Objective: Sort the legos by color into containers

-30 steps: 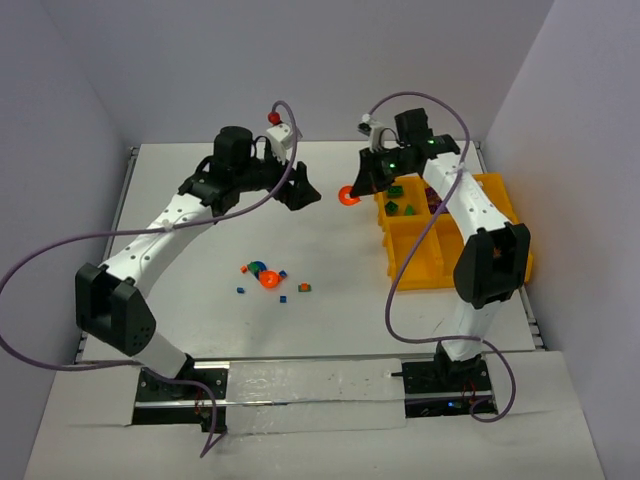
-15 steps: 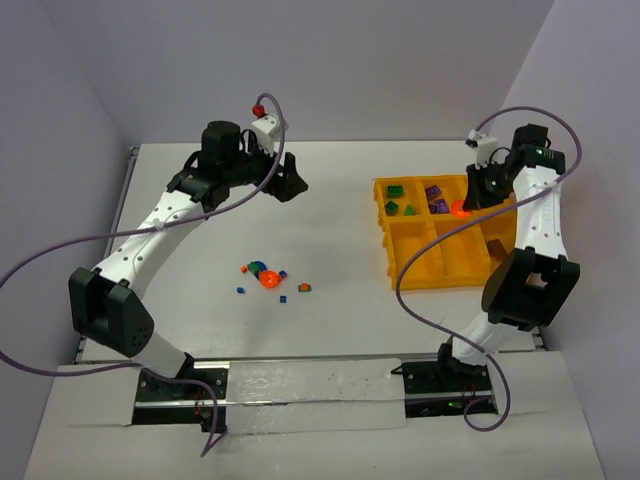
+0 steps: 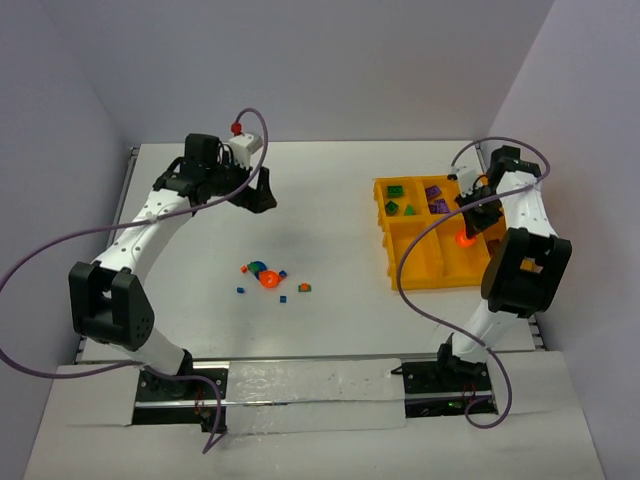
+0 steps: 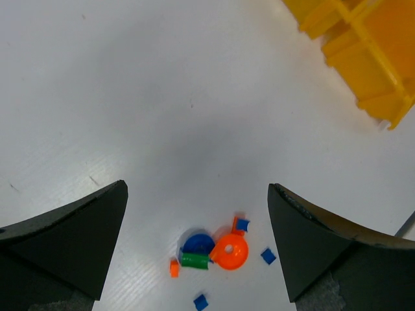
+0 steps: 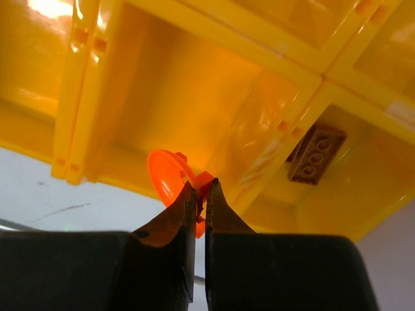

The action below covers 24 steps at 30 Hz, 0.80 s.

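The yellow tray of containers (image 3: 432, 280) sits at the right of the table. My right gripper (image 3: 467, 230) hangs over its middle row, shut on an orange round dish (image 3: 465, 240). The right wrist view shows the jaws (image 5: 201, 184) pinching the orange dish (image 5: 166, 173) by its edge above a compartment, with a brown brick (image 5: 316, 154) in the compartment beside it. Green bricks (image 3: 397, 200) and purple bricks (image 3: 437, 200) lie in two far compartments. My left gripper (image 3: 262, 195) is open and holds nothing, high over the table's far left. Loose legos (image 3: 268, 277) lie mid-table.
Below my left gripper (image 4: 197, 188), the left wrist view shows an orange dish (image 4: 231, 252), a blue round piece (image 4: 196, 243), a green piece (image 4: 194, 260), a small orange bit (image 4: 174, 267) and blue bits (image 4: 268, 256). The tray corner (image 4: 363, 52) shows at top right.
My right arm carried the orange dish from left of the tray to over its middle row. My left arm swung back to the left, still open.
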Each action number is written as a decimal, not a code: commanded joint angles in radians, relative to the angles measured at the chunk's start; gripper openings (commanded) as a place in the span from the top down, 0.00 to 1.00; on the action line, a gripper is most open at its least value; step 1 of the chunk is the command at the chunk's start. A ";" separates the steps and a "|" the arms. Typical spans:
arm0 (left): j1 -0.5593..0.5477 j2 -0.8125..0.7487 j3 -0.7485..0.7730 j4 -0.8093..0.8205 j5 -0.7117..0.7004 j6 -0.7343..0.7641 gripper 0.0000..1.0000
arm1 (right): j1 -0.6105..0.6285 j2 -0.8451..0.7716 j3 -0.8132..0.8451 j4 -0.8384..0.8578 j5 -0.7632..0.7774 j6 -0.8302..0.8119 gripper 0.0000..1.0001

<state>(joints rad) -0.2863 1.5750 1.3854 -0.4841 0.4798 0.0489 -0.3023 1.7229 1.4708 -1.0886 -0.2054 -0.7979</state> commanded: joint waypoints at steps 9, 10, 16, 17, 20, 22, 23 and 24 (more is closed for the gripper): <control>0.060 -0.166 -0.273 -0.157 0.059 0.440 0.05 | 0.074 0.081 0.028 0.141 0.114 0.027 0.49; 0.071 -0.175 -0.302 -0.175 0.094 0.501 0.09 | 0.081 0.081 0.035 0.140 0.115 0.028 0.44; 0.110 -0.229 -0.386 -0.316 0.287 1.060 0.20 | 0.094 0.075 0.072 0.114 0.114 0.032 0.14; 0.113 -0.216 -0.374 -0.363 0.301 1.124 0.21 | 0.094 0.073 0.086 0.104 0.110 0.033 0.09; 0.113 -0.120 -0.302 -0.499 0.343 1.342 0.25 | 0.095 0.067 0.138 0.064 0.088 0.050 0.07; 0.113 -0.044 -0.229 -0.575 0.372 1.431 0.27 | 0.097 0.065 0.212 0.027 0.056 0.078 0.07; 0.113 -0.021 -0.201 -0.600 0.381 1.471 0.28 | 0.099 0.065 0.235 0.015 0.036 0.088 0.07; 0.113 0.003 -0.190 -0.618 0.386 1.508 0.29 | 0.100 0.066 0.267 -0.002 0.021 0.105 0.06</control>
<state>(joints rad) -0.1805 1.5019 1.0998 -0.9530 0.7532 1.2640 -0.2117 1.8057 1.6138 -1.0336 -0.1208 -0.7459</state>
